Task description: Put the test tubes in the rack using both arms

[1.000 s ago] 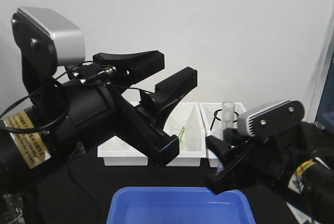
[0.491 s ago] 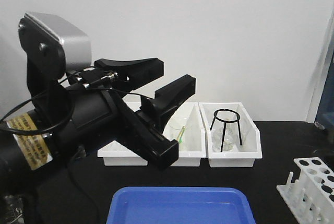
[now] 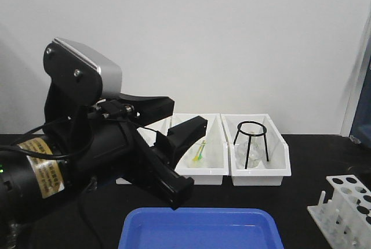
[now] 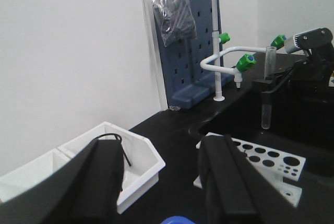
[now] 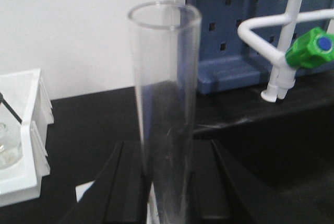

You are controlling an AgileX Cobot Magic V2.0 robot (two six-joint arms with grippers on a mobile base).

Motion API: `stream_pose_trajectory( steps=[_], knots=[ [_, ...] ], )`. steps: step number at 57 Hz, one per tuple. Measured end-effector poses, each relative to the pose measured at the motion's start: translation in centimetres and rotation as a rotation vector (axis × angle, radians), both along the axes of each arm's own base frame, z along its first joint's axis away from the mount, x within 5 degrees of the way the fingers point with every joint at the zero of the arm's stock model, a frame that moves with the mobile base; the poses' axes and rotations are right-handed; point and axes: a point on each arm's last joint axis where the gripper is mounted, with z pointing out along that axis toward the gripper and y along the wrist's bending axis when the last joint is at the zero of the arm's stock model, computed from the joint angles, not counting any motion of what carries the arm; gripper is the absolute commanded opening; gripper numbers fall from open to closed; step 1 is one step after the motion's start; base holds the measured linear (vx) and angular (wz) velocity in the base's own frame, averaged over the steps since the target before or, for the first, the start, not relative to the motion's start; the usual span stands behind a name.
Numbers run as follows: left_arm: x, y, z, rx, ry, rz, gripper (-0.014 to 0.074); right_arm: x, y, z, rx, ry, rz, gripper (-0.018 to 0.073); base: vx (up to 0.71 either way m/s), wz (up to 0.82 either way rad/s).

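Note:
A clear glass test tube (image 5: 166, 93) stands upright between the black fingers (image 5: 128, 182) of my right gripper (image 5: 168, 187), which is shut on it. The left wrist view shows that same test tube (image 4: 270, 59) held by the right gripper (image 4: 267, 87) above and beyond the white rack (image 4: 261, 158). The rack (image 3: 348, 202) sits at the lower right of the front view, where the right arm does not show. My left gripper (image 3: 185, 115) hangs open and empty in front of the white bins; its fingers (image 4: 107, 177) frame part of a white bin and black table.
Three white open-front bins (image 3: 261, 173) line the back wall; one holds yellow-green droppers (image 3: 199, 153), another a black wire stand (image 3: 250, 139). A blue tray (image 3: 200, 228) lies at the front. A white faucet with green knobs (image 5: 308, 46) and a blue pegboard (image 4: 188, 51) stand beyond the rack.
The right arm, holding the test tube, has left the front view toward the right, uncovering the rack and the right bin. The left arm has sunk lower, still open.

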Motion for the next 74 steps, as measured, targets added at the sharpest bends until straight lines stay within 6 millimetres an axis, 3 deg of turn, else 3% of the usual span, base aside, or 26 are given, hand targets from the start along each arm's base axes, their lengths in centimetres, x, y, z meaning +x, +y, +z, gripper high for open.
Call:
stream_pose_trajectory(
  steps=[10, 25, 39, 74],
  knots=[
    [0.1, 0.1, -0.5, 0.034, 0.035, 0.015, 0.045, 1.3, 0.1, -1.9, -0.032, 0.034, 0.067, -0.0007, 0.0, 0.0],
    [0.8, -0.7, -1.8, 0.074, 0.071, 0.019, 0.045, 2.8, 1.3, -3.0, -0.046, -0.038, 0.241, -0.0006, 0.0, 0.0],
    [1.2, -1.0, -2.5, 0.097, 0.092, 0.022, 0.045, 3.6, 1.3, -5.0, -0.025, -0.007, 0.274, -0.0006, 0.0, 0.0],
    [1.3, -1.0, -2.6, 0.103, 0.097, 0.025, 0.045, 3.7, 1.1, -5.1, 0.013, 0.017, 0.252, -0.0006, 0.0, 0.0]
  ],
)
